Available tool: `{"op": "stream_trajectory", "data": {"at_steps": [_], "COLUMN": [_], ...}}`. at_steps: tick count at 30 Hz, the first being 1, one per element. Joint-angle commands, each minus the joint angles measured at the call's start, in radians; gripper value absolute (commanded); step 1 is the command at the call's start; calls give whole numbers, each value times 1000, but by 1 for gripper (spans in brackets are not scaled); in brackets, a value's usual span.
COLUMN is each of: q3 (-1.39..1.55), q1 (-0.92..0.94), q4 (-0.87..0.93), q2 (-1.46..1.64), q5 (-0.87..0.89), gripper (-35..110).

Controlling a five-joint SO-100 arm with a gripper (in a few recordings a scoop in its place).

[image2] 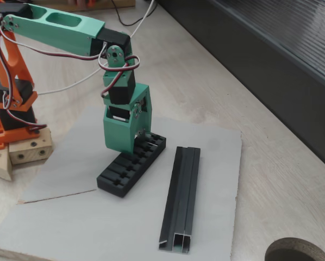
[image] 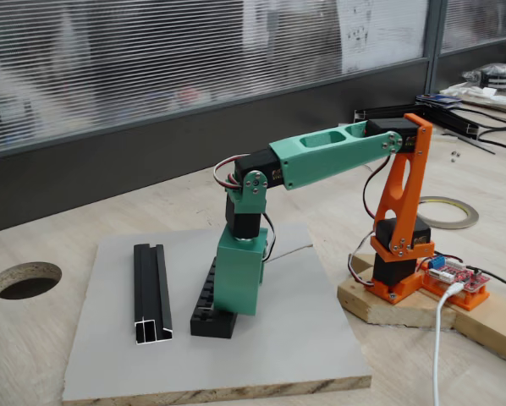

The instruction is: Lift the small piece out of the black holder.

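While the black rail (image2: 181, 201) lies just beside the black holder (image2: 129, 169) on the grey board (image2: 70, 217), we see our gripper (image2: 142, 142) planted over the holder's end slots. We cannot make out the small piece, nor tell how the jaws stand. Bare board surrounds the holder. No writing is readable.

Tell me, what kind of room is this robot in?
Probably a workshop or lab: a bare wooden workbench with a round hole, an exposed red circuit board with loose wires, and a ribbed translucent partition.
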Motion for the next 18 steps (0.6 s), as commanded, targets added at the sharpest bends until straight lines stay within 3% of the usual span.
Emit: {"op": "stream_trajectory", "data": {"at_steps": [1, 18], "q3": [-5, -9], "q1": [-12, -130], "q4": [8, 6], "q2": [29, 29], "q5": [15, 12], "gripper": [52, 52]}}
